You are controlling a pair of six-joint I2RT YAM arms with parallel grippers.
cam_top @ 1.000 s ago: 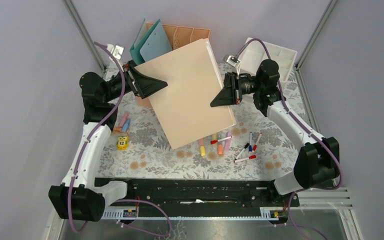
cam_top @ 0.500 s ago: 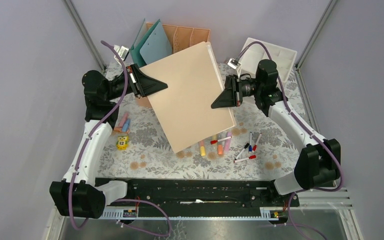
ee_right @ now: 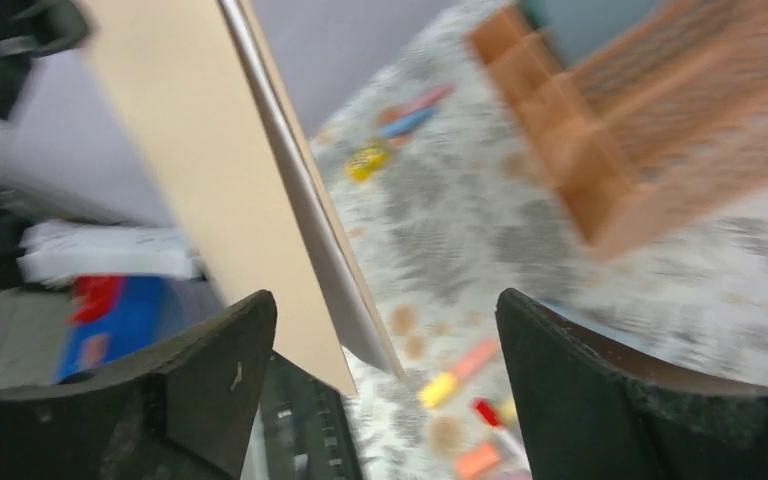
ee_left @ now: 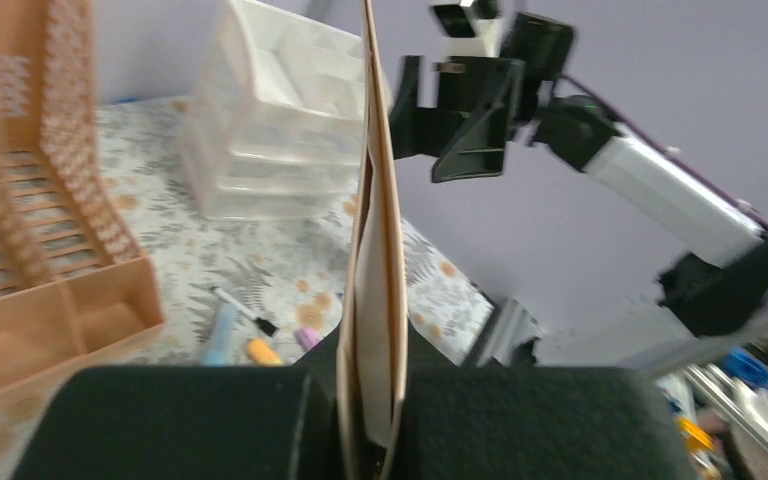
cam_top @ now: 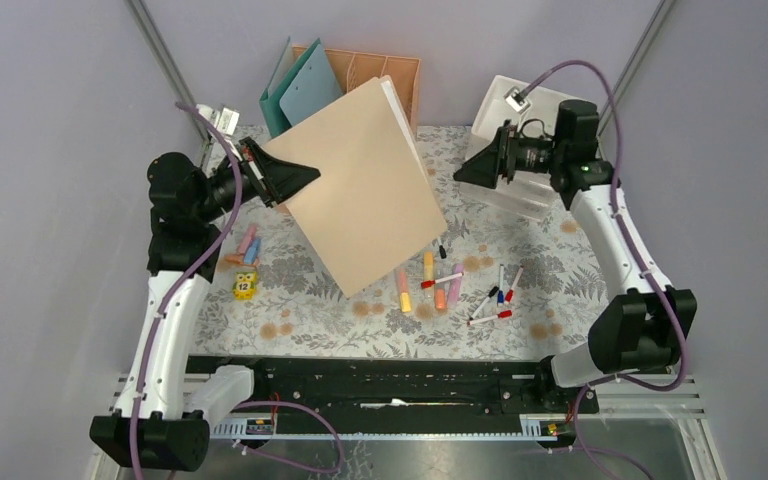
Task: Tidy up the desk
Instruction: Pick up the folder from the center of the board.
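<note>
A large beige folder hangs tilted above the desk, a fern-and-flower cloth. My left gripper is shut on the folder's left edge. In the left wrist view the folder stands edge-on, pinched between the jaws of that gripper. My right gripper is open and apart from the folder, raised in front of the white drawer unit. In the right wrist view the gripper has nothing between its fingers, and the folder shows beyond them, to the left.
A peach file rack at the back holds teal folders. Markers and highlighters lie scattered under and right of the folder. More highlighters and a small yellow item lie at the left.
My left gripper shut on the folder's left edge. My right gripper let go of the right edge and drew back to the right. The folder swung left and tilted more.
</note>
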